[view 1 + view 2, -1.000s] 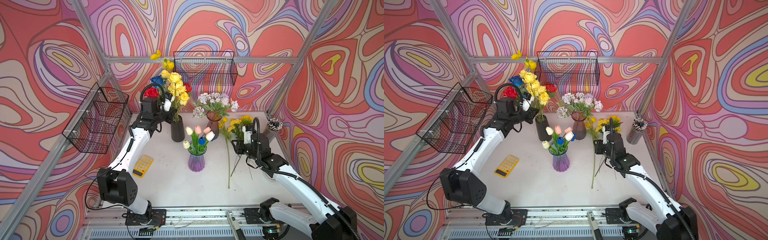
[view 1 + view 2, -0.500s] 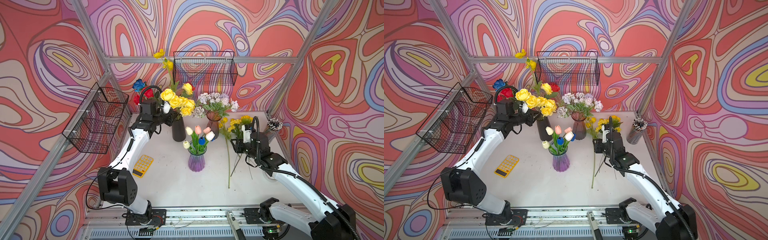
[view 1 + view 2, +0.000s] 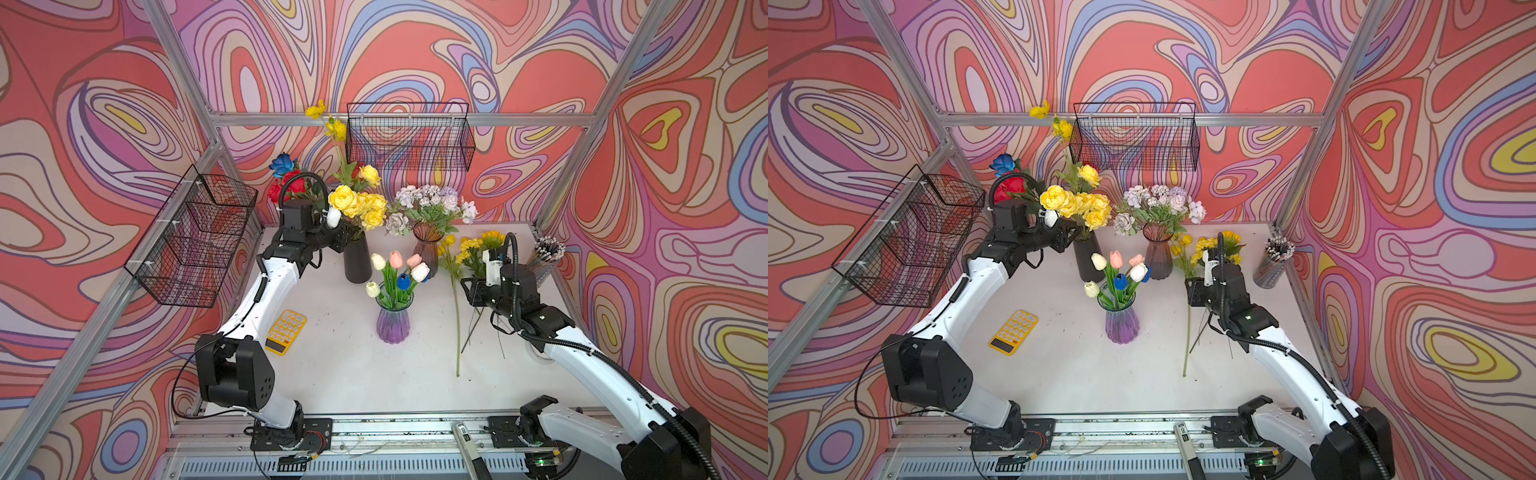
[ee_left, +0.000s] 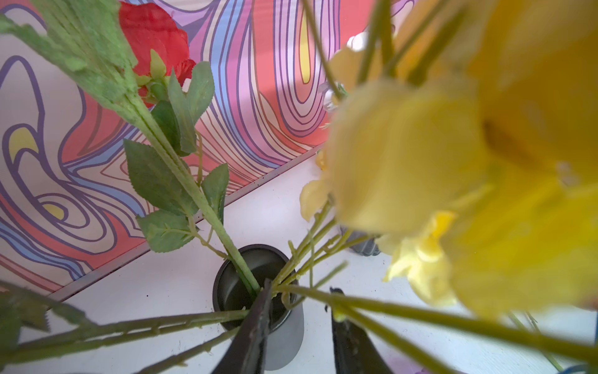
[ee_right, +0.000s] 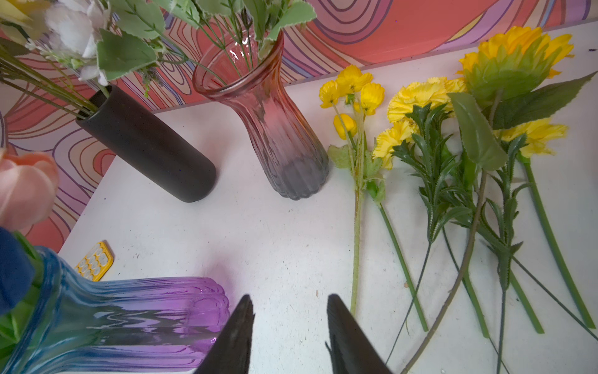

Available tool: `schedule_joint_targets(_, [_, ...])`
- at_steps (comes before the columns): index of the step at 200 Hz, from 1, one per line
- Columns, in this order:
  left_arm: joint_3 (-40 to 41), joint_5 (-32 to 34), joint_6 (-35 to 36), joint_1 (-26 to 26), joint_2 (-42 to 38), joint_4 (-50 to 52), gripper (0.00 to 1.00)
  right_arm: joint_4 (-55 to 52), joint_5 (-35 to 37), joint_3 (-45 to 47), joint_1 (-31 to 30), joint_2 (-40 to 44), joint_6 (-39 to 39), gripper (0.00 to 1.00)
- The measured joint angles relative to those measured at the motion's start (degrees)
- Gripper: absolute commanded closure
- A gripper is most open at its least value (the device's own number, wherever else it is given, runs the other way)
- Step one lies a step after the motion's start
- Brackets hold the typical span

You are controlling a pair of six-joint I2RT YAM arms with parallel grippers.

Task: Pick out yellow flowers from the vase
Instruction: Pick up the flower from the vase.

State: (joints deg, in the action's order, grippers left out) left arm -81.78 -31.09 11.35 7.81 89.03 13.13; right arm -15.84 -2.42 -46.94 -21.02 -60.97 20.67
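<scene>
Two dark fingers (image 4: 255,333) stand apart just above the black vase (image 4: 286,340). Thin green stems (image 4: 404,313) cross the gap between them. Blurred yellow flowers (image 4: 453,155) crowd close, and a red rose (image 4: 152,35) stands behind.

In the left wrist view, the yellow roses (image 4: 453,162) above the black vase (image 4: 284,343) are a close blur. Their stem ends are hidden inside it. At its mouth, the left gripper (image 4: 301,288) has its fingers (image 4: 255,327) cut off by the frame edge.

No text, label or number readable anywhere, yellow calculator (image 3: 286,331) on the bench (image 3: 340,365) left of the purple vase (image 3: 393,320), keys too small to make out, small dark marking on the white camera housing (image 3: 491,266) right of that vase, too blurred to read
</scene>
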Motion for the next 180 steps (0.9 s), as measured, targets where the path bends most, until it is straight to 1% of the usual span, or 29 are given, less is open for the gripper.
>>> schedule_joint_targets(29, [0.44, -0.13, 2.25, -0.11, 0.00, 1.66, 0.64, 0.02, -0.02, 0.00, 0.00, 0.00, 0.00, 0.61])
schedule_joint_targets(52, [0.98, -1.64, 2.40, -1.18, 0.00, 1.46, 0.60, 0.00, -0.04, 0.00, 0.00, 0.00, 0.02, 0.61])
schedule_joint_targets(68, [1.84, -2.43, 2.49, -2.01, 0.00, 0.57, 0.56, 0.00, -0.02, 0.00, 0.00, 0.00, 0.02, 0.61])
schedule_joint_targets(82, [2.64, -3.17, 2.69, -2.54, 0.07, -0.02, 0.55, -0.04, -0.02, -0.02, 0.00, 0.00, 0.00, 0.60])
schedule_joint_targets(114, [3.74, -5.97, 3.69, -2.60, 0.90, -1.81, 0.54, -0.09, 0.00, -0.13, 0.00, 0.00, 0.02, 0.61])
schedule_joint_targets(140, [5.40, -8.33, 4.31, -2.58, 0.96, -4.17, 0.49, -0.07, 0.00, -0.17, 0.00, 0.00, 0.02, 0.61])
schedule_joint_targets(180, [6.56, -8.96, 5.18, -2.58, 1.55, -7.32, 0.46, 0.04, -0.02, -0.96, 0.00, -0.37, 0.07, 0.61])
